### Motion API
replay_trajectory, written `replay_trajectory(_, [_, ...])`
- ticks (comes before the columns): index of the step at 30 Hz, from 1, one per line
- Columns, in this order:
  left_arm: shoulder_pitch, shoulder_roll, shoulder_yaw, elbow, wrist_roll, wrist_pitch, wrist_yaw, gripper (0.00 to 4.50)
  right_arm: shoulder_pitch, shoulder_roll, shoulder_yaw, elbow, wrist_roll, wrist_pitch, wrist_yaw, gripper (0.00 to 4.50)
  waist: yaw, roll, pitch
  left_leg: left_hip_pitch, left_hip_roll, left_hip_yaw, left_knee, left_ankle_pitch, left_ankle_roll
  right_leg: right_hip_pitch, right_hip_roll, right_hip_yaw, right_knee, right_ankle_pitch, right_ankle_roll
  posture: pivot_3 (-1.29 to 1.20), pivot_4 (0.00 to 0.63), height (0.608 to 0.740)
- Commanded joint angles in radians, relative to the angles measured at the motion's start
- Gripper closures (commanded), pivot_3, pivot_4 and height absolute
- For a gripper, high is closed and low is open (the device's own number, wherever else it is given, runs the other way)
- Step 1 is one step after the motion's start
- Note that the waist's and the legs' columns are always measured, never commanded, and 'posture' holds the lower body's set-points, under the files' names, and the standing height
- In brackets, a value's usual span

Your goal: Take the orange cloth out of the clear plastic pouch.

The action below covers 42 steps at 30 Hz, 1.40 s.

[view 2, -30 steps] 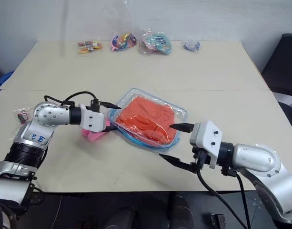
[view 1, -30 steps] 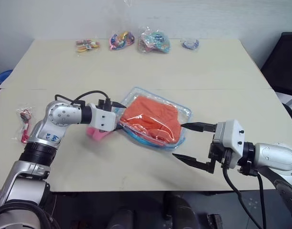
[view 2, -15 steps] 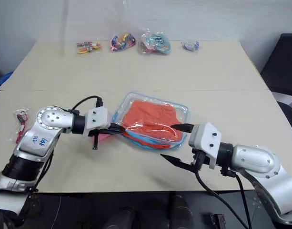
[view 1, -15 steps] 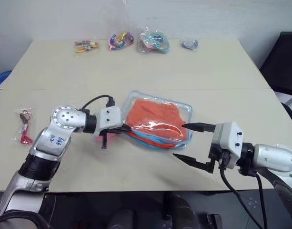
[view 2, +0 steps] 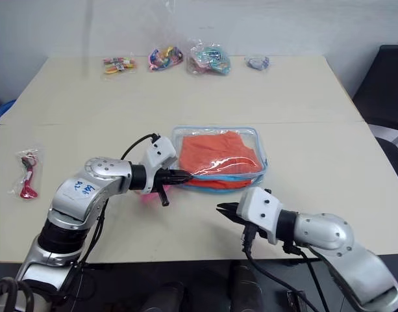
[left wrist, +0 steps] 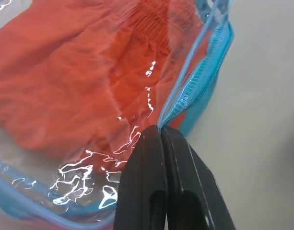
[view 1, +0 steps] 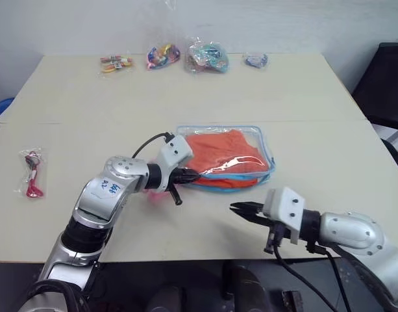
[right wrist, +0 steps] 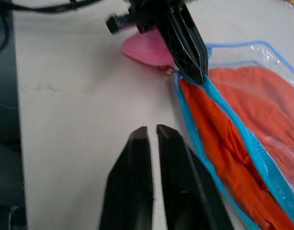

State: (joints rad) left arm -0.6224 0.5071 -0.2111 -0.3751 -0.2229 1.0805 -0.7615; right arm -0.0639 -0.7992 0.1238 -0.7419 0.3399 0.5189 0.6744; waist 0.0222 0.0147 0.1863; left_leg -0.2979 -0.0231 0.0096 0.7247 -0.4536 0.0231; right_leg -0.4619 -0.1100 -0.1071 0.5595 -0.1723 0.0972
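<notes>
Progress is early, as I read it: the orange cloth (view 1: 221,151) lies wholly inside the clear plastic pouch (view 1: 265,140), which rests flat near the middle of the table (view 1: 315,91), a little toward the near edge. What I have so far is a hold on the pouch itself. My left gripper (view 1: 191,175) is pinched tight on the blue zipper trim at the pouch's near-left corner; in the left wrist view its fingers (left wrist: 147,163) meet on that trim where the opening gapes. Left to do, I judge: spread the mouth, reach in, draw the cloth out.

My right gripper (view 1: 241,208) has its fingers pressed together with nothing between them. It hovers near the table's near edge, just in front of the pouch's open long side and apart from it, aimed toward the corner my left one holds. A pink plush toy (right wrist: 147,50) sits just beside that corner.
</notes>
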Motion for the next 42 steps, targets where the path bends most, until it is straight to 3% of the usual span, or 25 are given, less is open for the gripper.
replay_trajectory(1, [-0.025,0.017,-0.008,-0.055,-0.027,-0.003,0.001,4.50,-0.046,0.025,0.061,0.045,-0.121,-0.048,-0.042,4.24,0.000,0.000,0.000,0.001,0.000,0.000,0.000,0.000,0.000,0.000,0.000,0.000,0.000,0.000,0.000,0.00,0.150,0.740])
replay_trajectory(4, [-0.027,0.037,-0.016,-0.052,-0.025,-0.029,0.004,4.50,-0.085,0.049,0.097,0.099,-0.209,-0.089,-0.068,4.24,0.001,0.000,0.000,0.001,0.000,0.000,0.000,0.000,0.000,-0.001,0.000,0.000,0.000,0.000,0.000,0.00,0.150,0.740])
replay_trajectory(6, [-0.030,0.039,-0.014,-0.042,-0.023,-0.045,0.011,4.50,-0.108,0.065,0.112,0.129,-0.255,-0.102,-0.083,3.88,0.002,0.000,0.000,0.001,0.000,-0.001,0.000,0.000,0.000,-0.001,0.000,-0.001,0.000,0.000,0.000,0.00,0.150,0.740])
replay_trajectory(12, [-0.034,0.032,-0.011,-0.021,-0.018,-0.084,0.032,4.50,-0.157,0.081,0.154,0.206,-0.404,-0.162,-0.107,1.98,0.001,0.000,0.000,0.000,0.000,-0.001,0.000,0.000,0.000,-0.001,0.000,-0.001,0.000,0.000,0.000,0.00,0.150,0.740])
replay_trajectory(23, [-0.019,0.035,-0.021,-0.029,-0.023,-0.115,0.045,4.50,-0.176,0.128,0.147,0.281,-0.496,-0.243,-0.099,1.98,0.000,0.000,0.000,0.000,0.000,-0.001,0.000,0.000,0.000,-0.001,0.000,-0.001,0.000,0.000,0.000,0.00,0.150,0.740])
replay_trajectory(26, [-0.013,0.033,-0.022,-0.038,-0.027,-0.114,0.048,4.50,-0.186,0.114,0.174,0.303,-0.546,-0.283,-0.084,2.57,0.000,0.000,0.000,0.000,0.000,-0.001,0.000,0.000,0.000,-0.001,0.000,-0.001,0.000,0.000,0.000,0.00,0.150,0.740])
replay_trajectory(42, [-0.024,0.019,-0.016,-0.028,-0.025,-0.132,0.066,4.50,-0.263,0.129,0.224,0.426,-0.702,-0.404,-0.023,2.57,-0.002,0.000,0.000,0.000,0.000,-0.001,0.000,0.000,-0.001,-0.001,0.000,-0.001,0.000,0.000,0.000,0.00,0.150,0.740])
